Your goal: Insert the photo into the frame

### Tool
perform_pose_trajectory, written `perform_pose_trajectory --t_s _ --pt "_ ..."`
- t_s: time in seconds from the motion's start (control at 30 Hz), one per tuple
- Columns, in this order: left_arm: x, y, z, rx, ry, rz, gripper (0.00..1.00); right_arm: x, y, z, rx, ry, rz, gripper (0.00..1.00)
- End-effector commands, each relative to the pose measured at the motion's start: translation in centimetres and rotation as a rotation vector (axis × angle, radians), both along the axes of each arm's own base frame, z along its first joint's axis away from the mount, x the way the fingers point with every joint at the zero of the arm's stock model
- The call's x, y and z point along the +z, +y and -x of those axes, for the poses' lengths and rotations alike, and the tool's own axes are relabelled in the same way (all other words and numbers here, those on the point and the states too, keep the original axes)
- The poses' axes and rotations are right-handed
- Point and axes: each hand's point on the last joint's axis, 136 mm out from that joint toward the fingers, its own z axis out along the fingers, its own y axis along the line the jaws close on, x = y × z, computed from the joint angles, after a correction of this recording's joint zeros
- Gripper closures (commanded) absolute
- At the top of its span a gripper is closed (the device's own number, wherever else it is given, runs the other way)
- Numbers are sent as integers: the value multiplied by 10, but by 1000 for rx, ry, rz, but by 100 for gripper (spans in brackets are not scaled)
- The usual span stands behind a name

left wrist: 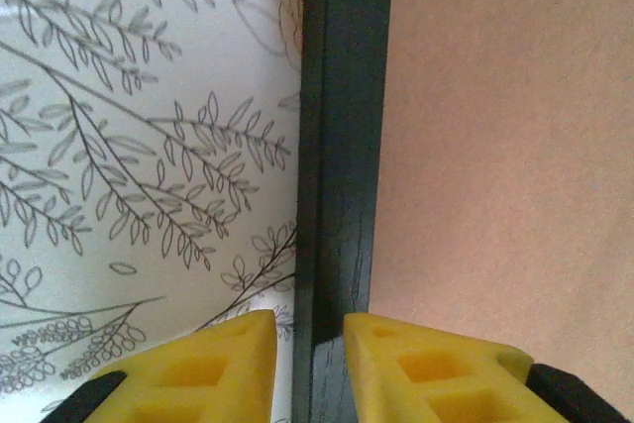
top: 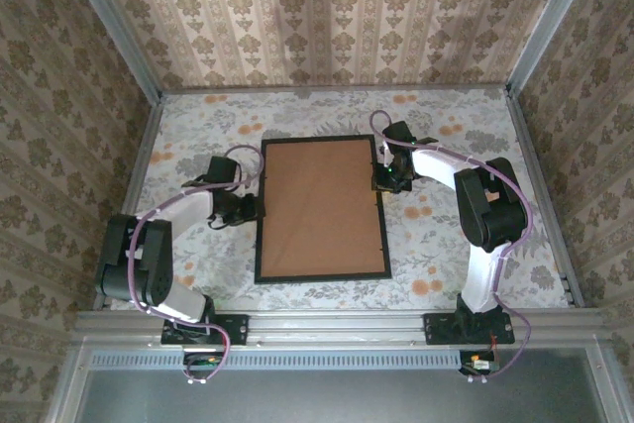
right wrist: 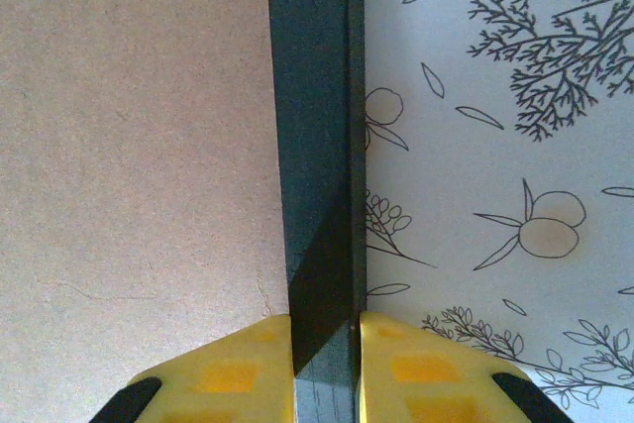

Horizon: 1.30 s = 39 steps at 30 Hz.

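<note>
Dim warm light, soft shadows, slight grain

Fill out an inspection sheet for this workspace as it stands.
Surface: floral tablecloth, flat.
Job's things: black frame lies flat mid-table; brown backing board fills its opening.
Clutter: nothing seen.
Grippers: left gripper astride the frame's left rail, slight gap at one finger; right gripper clamped on the right rail.
Cables: purple cables loop along both arms.
Surroundings: patterned wallpaper walls on three sides; metal rail at near edge.
</note>
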Motion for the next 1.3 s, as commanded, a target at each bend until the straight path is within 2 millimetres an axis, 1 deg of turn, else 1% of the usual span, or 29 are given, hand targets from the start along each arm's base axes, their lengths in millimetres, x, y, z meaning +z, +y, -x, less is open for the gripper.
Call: perform_pose_trajectory --t_s 0.0,0.23,0.4,0.63,0.87,1.03,1.27 --pt "-6 2 18 -23 45 -22 68 -21 -1 5 -9 41 17 81" --pt "-8 -2 19 -31 43 -12 68 -22 0 4 -8 41 13 81" --pt "-7 -12 13 -43 27 26 68 -23 0 5 -9 45 11 81" --pt "-11 -25 10 -77 29 38 68 -22 1 5 -9 47 7 81" --pt "-21 -29 15 -103 54 20 67 -23 2 5 -8 48 2 81" --pt "-29 -34 19 -142 75 -13 63 -24 4 6 -5 50 1 81" --pt "-37 -44 21 -200 92 -54 59 -24 7 8 -1 53 0 81"
